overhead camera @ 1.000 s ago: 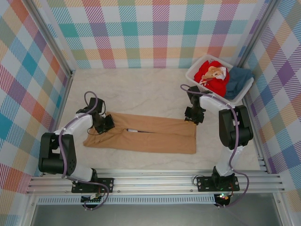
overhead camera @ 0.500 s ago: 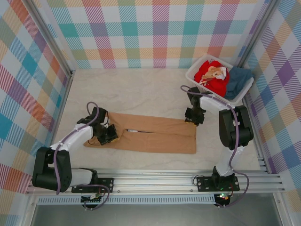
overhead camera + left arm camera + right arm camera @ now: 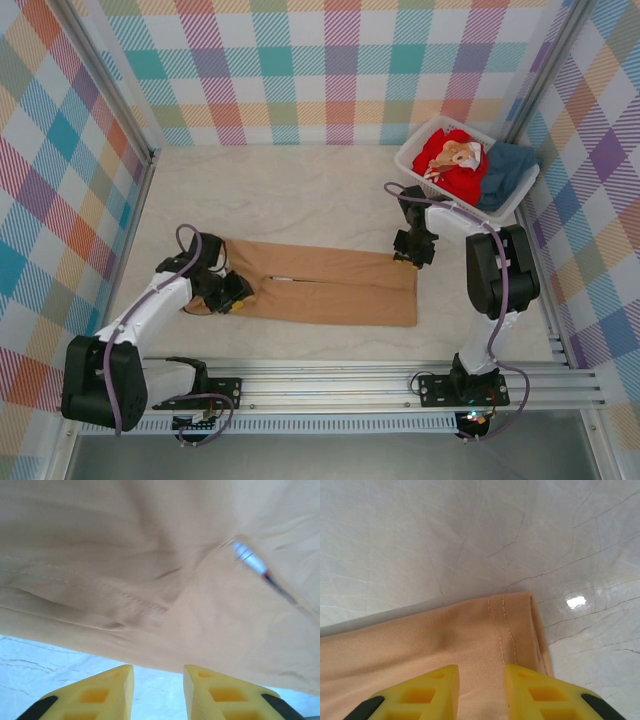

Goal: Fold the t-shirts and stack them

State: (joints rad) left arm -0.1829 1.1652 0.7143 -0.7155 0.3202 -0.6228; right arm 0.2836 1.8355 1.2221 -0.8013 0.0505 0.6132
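Pair of tan-brown trousers laid in a long strip, flat on marble table point(image 3: 300, 200). Left gripper point(image 3: 158, 672) slightly spread just off its left-end edge, pinching nothing. Right gripper point(image 3: 481, 672) slightly spread over far-right corner. Red t-shirt point(image 3: 450, 160) and dark teal t-shirt point(image 3: 510, 165) in white basket point(image 3: 420, 178), far right.

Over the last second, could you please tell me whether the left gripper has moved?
Yes. The left gripper has shifted toward the near metal rail, along the left end of the tan-brown trousers.
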